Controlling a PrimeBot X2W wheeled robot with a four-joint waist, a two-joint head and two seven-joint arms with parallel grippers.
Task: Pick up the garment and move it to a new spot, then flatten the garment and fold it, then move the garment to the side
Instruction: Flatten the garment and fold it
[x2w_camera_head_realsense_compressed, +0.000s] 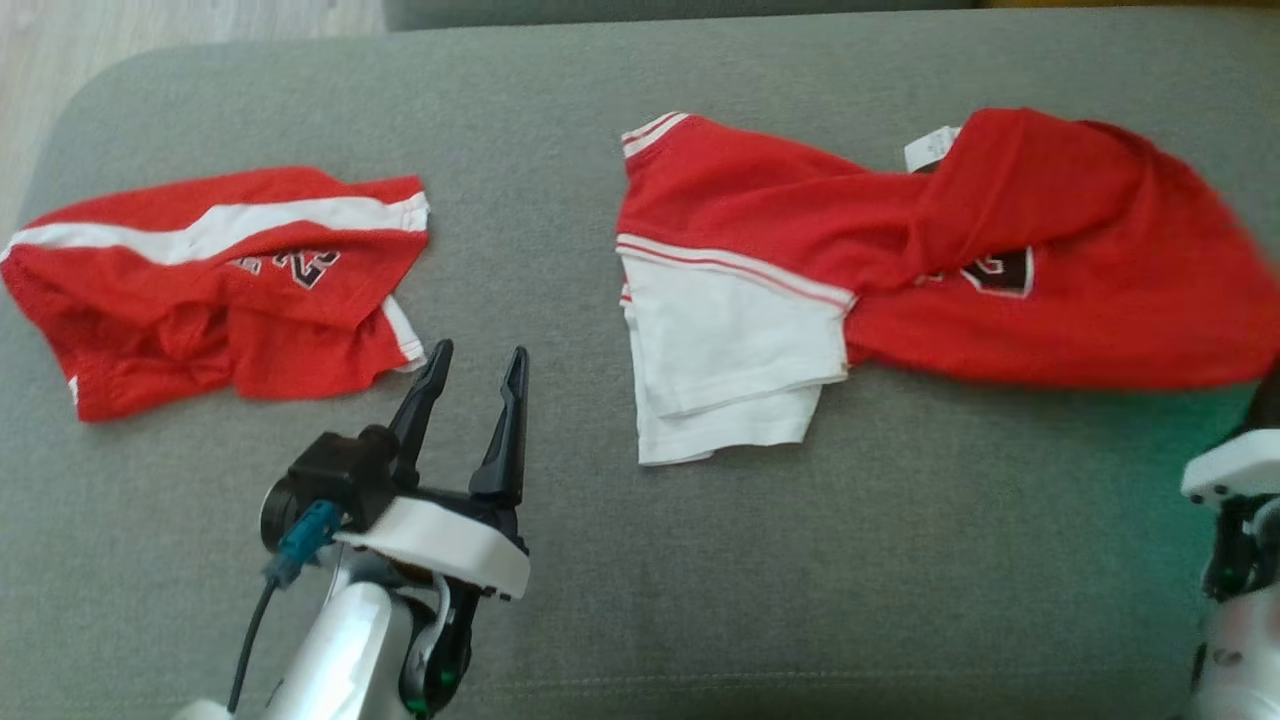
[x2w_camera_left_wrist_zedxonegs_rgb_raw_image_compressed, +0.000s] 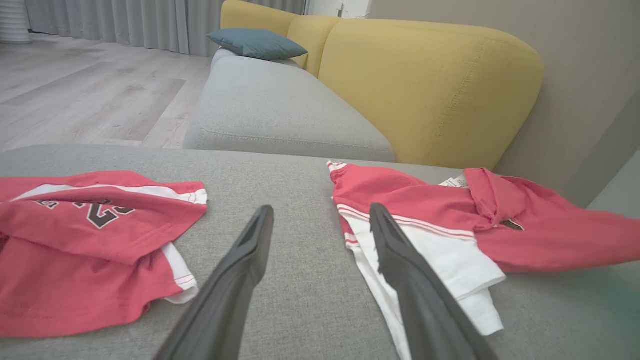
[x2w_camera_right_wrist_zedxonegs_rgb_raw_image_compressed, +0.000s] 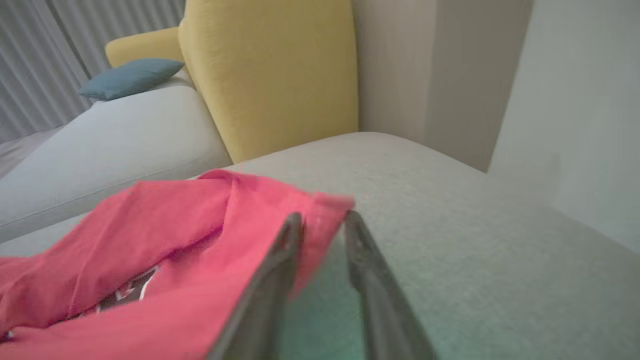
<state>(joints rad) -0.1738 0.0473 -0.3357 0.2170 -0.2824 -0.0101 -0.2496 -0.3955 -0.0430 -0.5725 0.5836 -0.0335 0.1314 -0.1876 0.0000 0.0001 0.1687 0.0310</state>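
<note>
The garment, a red shirt with white sleeves and trim, lies crumpled on the right half of the grey seat; its right part is blurred. The left wrist view has the shirt just right of my fingers. My right gripper is at the shirt's right hem, fingers parted by a narrow gap, with the cloth's edge at the tips and none deeper between them. My left gripper hovers open over bare seat between the shirt and a second red piece, and it is open in its own view too.
Red shorts with a white stripe lie folded at the seat's left. A yellow backrest and a blue cushion stand beyond. Wooden floor lies past the seat's rounded left corner.
</note>
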